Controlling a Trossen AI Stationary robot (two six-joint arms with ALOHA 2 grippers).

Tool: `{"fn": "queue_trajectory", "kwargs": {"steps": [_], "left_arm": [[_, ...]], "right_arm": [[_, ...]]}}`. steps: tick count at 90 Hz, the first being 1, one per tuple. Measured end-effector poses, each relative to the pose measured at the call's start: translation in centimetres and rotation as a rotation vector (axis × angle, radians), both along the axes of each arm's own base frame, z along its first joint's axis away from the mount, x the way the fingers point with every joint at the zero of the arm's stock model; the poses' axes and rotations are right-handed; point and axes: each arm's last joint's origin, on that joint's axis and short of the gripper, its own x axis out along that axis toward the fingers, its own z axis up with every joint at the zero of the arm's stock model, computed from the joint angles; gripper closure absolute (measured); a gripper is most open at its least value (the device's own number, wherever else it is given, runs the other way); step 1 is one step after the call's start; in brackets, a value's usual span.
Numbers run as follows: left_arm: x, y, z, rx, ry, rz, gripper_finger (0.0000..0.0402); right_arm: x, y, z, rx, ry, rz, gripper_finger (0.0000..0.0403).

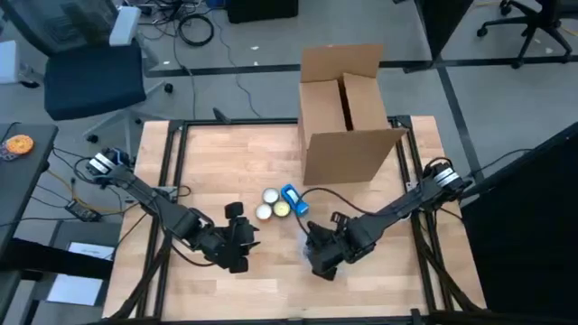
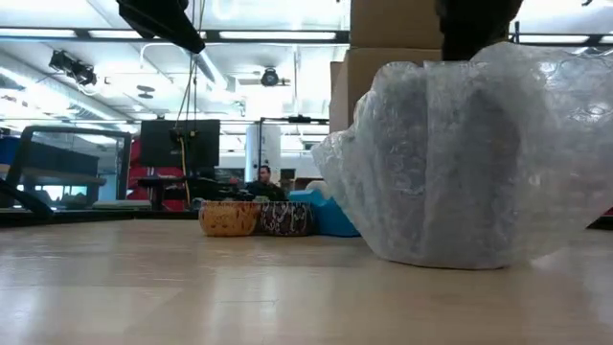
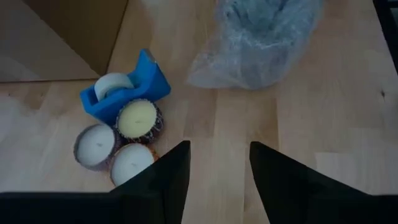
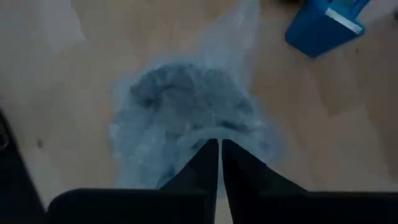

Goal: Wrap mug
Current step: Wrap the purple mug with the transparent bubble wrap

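The mug is not visible itself, only a crumpled bundle of clear bubble wrap [image 2: 460, 172] with a dark mass inside, sitting on the table directly under the right gripper [image 4: 219, 144]. That gripper's fingers are pressed together, pinching the top of the bubble wrap [image 4: 186, 118]; in the high view the right gripper [image 1: 318, 255] covers most of the bundle. The left gripper [image 3: 217, 163] sits on the far side of the bundle from the right arm, well apart from it, fingers spread with nothing between them; in the high view the left gripper [image 1: 237, 246] hovers low over bare wood. The table [image 1: 271, 298] is light wood planks with a dark frame rail at the edges. Beyond the right gripper, toward the back of the table, sit a blue tape dispenser [image 1: 294, 199] and three small candles [image 3: 118, 146] in patterned cups, touching each other, just beside the dispenser. Behind those stands an open cardboard box [image 1: 348, 113]. In the low view the bundle blocks the box's lower part. Room behind: office chair [image 1: 90, 72], monitors, a seated person [image 2: 263, 182] far off.
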Motion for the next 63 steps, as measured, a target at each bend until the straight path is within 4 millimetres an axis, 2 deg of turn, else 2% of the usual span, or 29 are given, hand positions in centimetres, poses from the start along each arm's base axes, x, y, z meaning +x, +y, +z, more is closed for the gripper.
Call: {"fn": "queue_trajectory", "kwargs": {"steps": [24, 37, 51, 63], "left_arm": [[0.0, 0.0, 0.0, -0.006, 0.0, 0.006, 0.0249], [0.0, 0.0, 0.0, -0.005, 0.001, 0.006, 0.0249], [0.0, 0.0, 0.0, -0.004, 0.002, 0.006, 0.0249], [0.0, 0.0, 0.0, -0.003, 0.003, 0.007, 0.0249]], "right_arm": [[0.3, -0.1, -4.7, 0.093, -0.065, -0.002, 0.0403], [0.3, -0.5, -6.5, 0.156, -0.097, 0.001, 0.0402], [0.5, -0.6, -6.0, 0.163, -0.069, 0.025, 0.0402], [0.9, -0.1, -3.4, 0.12, -0.053, 0.067, 0.0402]]}}
